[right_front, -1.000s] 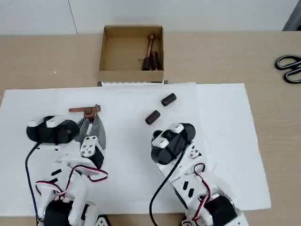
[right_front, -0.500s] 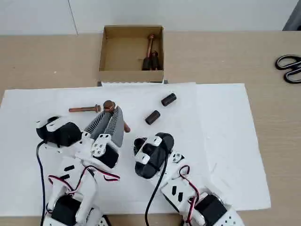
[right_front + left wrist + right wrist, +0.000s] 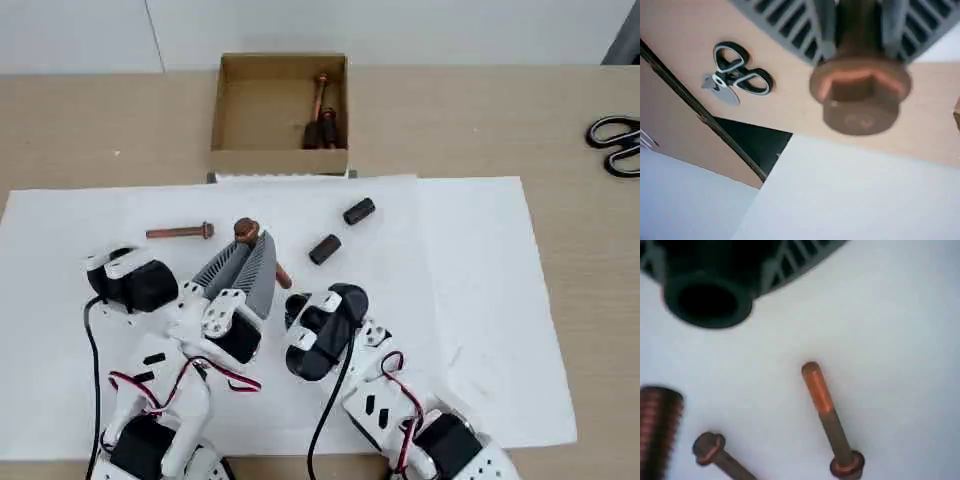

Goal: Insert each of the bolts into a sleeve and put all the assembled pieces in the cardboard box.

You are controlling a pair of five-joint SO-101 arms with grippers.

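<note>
Copper-coloured and flanged at the head, the bolt is clamped in the left gripper. Its ribbed grey fingers are closed down to the width of the shank, just under the head. It hangs near the middle of the paper, lifted clear of it as far as I can judge, with the head toward 11 o'clock and the threaded end jutting toward 5 o'clock. Gripping so high leaves the thread free, and I'd say that is on purpose. The thread points at the right gripper, close by at 5 o'clock, which is closed round a black sleeve with its open bore turned toward the bolts. The pair look lined up for thread to enter bore, though I cannot tell that they touch yet. A spare sleeve lies at 2 o'clock of the held bolt and a second sleeve just beyond it. A loose bolt lies at 9 o'clock, handy for the left arm. The box stands at 12 o'clock, just off the paper's far edge, with finished pieces against its 3 o'clock wall. By my reckoning the job is partly done. Scissors lie far out at 2 o'clock on the table. I can read no label or writing anywhere, and the faint marks on the bolt head are too blurred to make out.
</note>
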